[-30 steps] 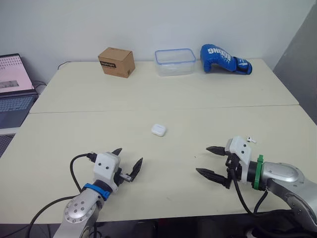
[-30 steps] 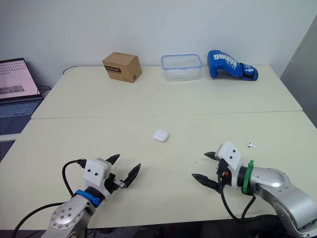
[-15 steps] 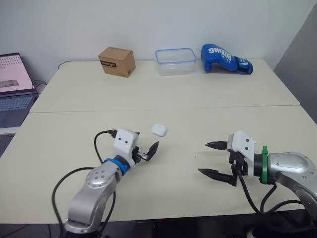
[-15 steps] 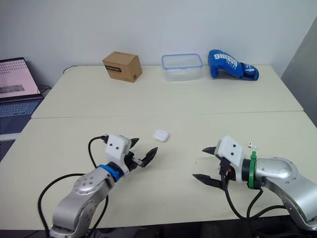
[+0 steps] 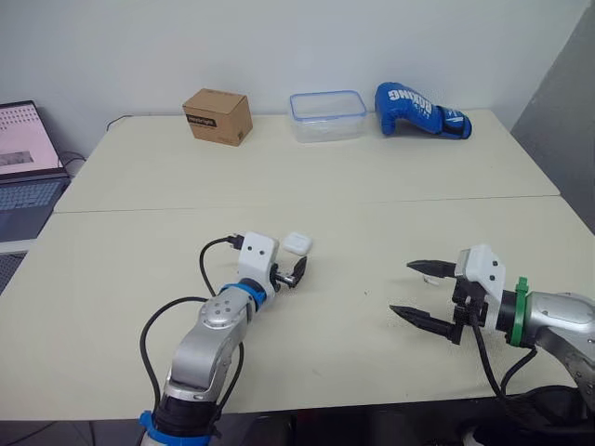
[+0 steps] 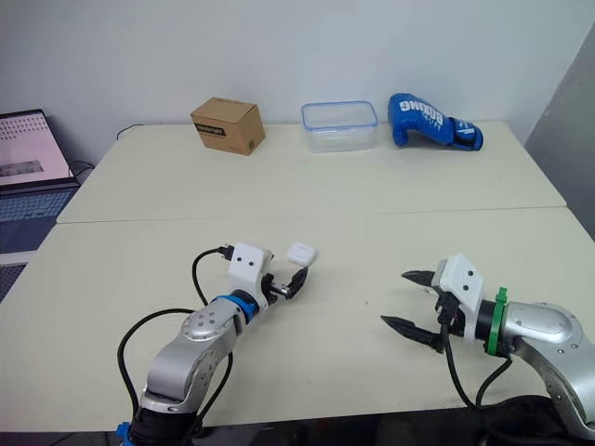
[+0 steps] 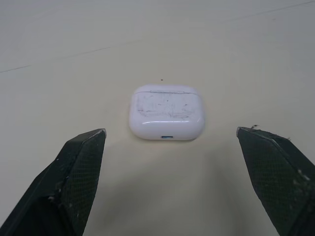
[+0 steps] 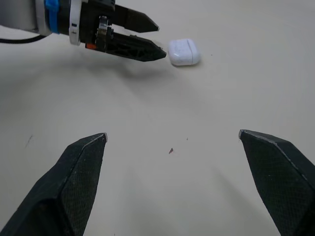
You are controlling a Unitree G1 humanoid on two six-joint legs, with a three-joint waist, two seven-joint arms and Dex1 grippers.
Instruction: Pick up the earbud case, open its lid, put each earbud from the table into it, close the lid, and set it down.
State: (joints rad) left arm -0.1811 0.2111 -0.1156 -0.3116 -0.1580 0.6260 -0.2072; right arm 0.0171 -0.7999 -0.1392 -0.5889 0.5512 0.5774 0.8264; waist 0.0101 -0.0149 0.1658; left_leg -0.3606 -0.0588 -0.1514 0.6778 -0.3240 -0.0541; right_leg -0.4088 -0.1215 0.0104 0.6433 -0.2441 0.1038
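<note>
The left arm (image 5: pixel 209 334) has swung forward in the last second, so the left tool (image 5: pixel 292 272), spread wide, now sits just short of the case (image 5: pixel 297 243) (lid shut, flat on the tabletop (image 5: pixel 325 186)). The pickup looks imminent. The right tool (image 5: pixel 403 287) hovers wide open, well apart from the case. Behind are a pale wall (image 5: pixel 279 37), laptop (image 5: pixel 23 172), glove (image 5: pixel 423 109), tub (image 5: pixel 327 115) and box (image 5: pixel 218 115).

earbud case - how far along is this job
Nothing is done yet: the earbud case lies lid-shut on the table. In hand: the left gripper, open, lines up just short of it; the right gripper hangs open, apart. Left: grasping, opening the lid, loading, closing, setting down.
</note>
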